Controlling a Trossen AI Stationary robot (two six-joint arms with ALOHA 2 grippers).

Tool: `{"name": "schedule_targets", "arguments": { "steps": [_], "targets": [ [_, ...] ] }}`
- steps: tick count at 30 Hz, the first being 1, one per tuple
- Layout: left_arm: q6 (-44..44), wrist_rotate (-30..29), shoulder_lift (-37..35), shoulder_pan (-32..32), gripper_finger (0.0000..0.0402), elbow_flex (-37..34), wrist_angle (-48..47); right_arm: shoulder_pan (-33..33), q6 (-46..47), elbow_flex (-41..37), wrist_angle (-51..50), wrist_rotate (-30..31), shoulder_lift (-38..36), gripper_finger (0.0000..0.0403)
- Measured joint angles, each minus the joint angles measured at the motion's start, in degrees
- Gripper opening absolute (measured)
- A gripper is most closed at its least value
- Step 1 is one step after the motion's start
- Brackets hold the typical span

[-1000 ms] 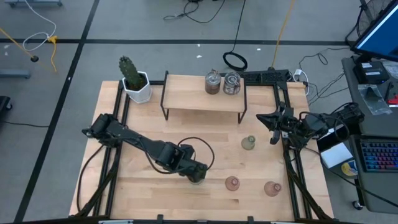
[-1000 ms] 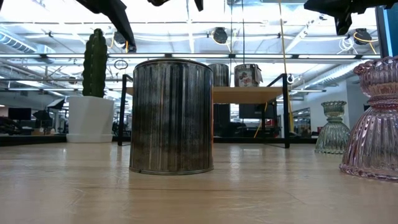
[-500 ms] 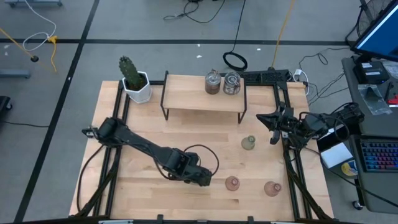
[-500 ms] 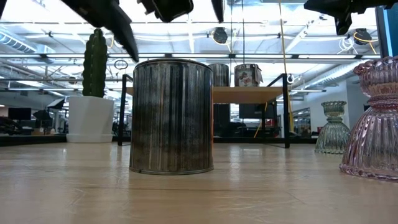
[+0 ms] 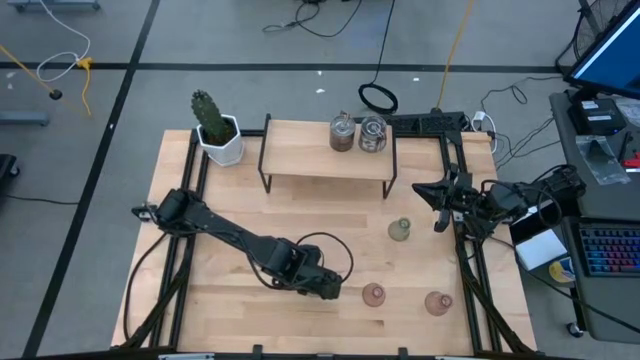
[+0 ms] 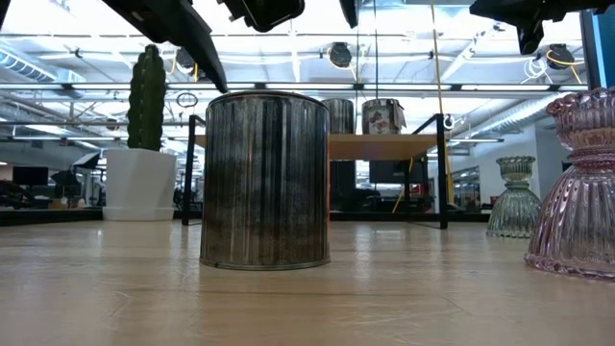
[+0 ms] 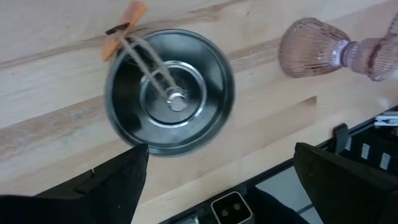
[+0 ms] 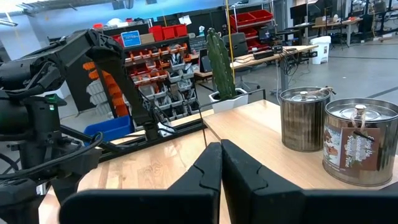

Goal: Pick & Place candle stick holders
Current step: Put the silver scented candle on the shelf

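A round silvery candle stick holder (image 6: pixel 266 180) stands upright on its base on the table near the front edge; from above (image 7: pixel 169 99) its lid shows a knob with a twine loop and an orange tag. My left gripper (image 5: pixel 325 285) hovers open just above it, pointing steeply down, the holder not between its fingers. Two more silvery holders (image 5: pixel 342 133) (image 5: pixel 372 133) stand on the shelf. A pale green holder (image 5: pixel 400 230) and two pink ones (image 5: pixel 373 294) (image 5: pixel 437 301) stand on the table's right part. My right gripper (image 8: pixel 221 163) waits shut at the right edge.
A wooden shelf on a black frame (image 5: pixel 300 165) stands at the table's far middle. A cactus in a white pot (image 5: pixel 216 128) sits at the far left corner. The nearest pink holder (image 7: pixel 311 46) is a short way right of the left gripper.
My left gripper has come down and shifted toward the table's near right, ending over the silvery holder on the table, then kept still. It has stayed open. The holder has not moved.
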Motion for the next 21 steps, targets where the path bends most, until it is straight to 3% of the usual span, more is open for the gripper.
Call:
{"name": "schedule_targets", "arguments": {
  "steps": [21],
  "targets": [
    [1.95, 1.38, -0.88, -0.74, 0.0399, 0.00, 3.65, 0.00, -1.09, 0.01, 0.02, 0.04, -0.01, 0.0000]
  ]
}}
